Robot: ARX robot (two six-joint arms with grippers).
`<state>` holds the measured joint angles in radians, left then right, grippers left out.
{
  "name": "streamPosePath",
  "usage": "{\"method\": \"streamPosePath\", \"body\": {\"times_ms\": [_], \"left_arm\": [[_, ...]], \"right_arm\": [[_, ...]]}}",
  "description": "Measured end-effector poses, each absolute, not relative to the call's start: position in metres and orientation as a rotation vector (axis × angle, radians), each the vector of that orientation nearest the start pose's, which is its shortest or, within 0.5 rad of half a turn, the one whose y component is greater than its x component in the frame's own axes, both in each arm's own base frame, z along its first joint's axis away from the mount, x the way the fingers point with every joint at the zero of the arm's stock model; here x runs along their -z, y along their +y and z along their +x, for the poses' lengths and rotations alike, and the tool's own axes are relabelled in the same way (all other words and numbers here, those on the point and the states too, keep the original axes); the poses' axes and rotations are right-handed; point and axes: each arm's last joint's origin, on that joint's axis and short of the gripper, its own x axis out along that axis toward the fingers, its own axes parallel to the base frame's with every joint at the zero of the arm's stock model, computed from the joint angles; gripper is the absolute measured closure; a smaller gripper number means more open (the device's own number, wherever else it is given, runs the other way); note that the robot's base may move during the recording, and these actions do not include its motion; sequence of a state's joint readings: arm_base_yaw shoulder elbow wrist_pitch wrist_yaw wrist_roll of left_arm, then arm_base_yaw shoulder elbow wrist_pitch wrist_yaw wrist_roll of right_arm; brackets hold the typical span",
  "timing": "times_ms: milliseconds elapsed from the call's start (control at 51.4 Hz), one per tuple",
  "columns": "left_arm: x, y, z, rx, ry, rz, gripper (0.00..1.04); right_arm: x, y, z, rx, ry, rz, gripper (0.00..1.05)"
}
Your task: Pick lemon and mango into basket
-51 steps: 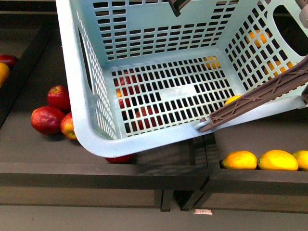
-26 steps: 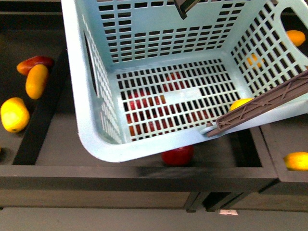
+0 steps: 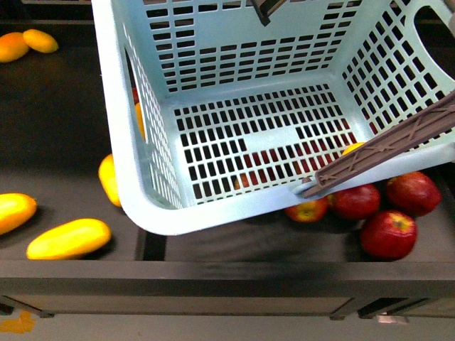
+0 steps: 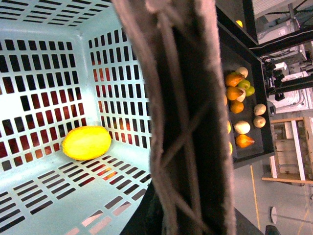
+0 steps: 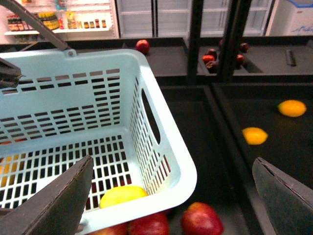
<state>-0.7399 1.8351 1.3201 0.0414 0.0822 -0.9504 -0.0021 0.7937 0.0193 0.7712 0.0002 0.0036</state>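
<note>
The mango (image 3: 69, 238) is near the front left corner of the shelf (image 3: 64, 128), long axis roughly along the front edge, well left of the basket (image 3: 142, 177). The right tool (image 5: 172, 159) is spread wide and empty near the basket's rim, so it's probably the far one. The left arm looks nearer, but the brown handle (image 4: 181, 122) fills its camera, so can't tell how the left tool stands. A yellow fruit (image 4: 85, 142), lemon I'd guess, sits in a basket corner. Another yellow one (image 3: 108, 179) is half hidden behind the basket wall
</note>
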Motion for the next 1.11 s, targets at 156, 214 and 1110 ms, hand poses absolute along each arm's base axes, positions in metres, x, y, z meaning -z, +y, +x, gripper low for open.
{"method": "streamPosePath", "body": {"times_ms": [156,214,1110], "left_arm": [[-0.2455,-0.2833,0.3071,0.515,0.796,-0.723,1.0],[-0.2455,-0.2827,0.3077,0.507,0.789,-0.719,1.0],[-0.246,-0.2772,0.3128,0.48,0.772,-0.725,1.0]], "right_arm": [[-0.1629,-0.0003,0.1487,0.002,0.004,0.004,0.09],[-0.1627,-0.0003,0.1487,0.002,0.005,0.004,0.09],[-0.1627,0.0002,0.1487,-0.006,0.005,0.003,0.09]]}}
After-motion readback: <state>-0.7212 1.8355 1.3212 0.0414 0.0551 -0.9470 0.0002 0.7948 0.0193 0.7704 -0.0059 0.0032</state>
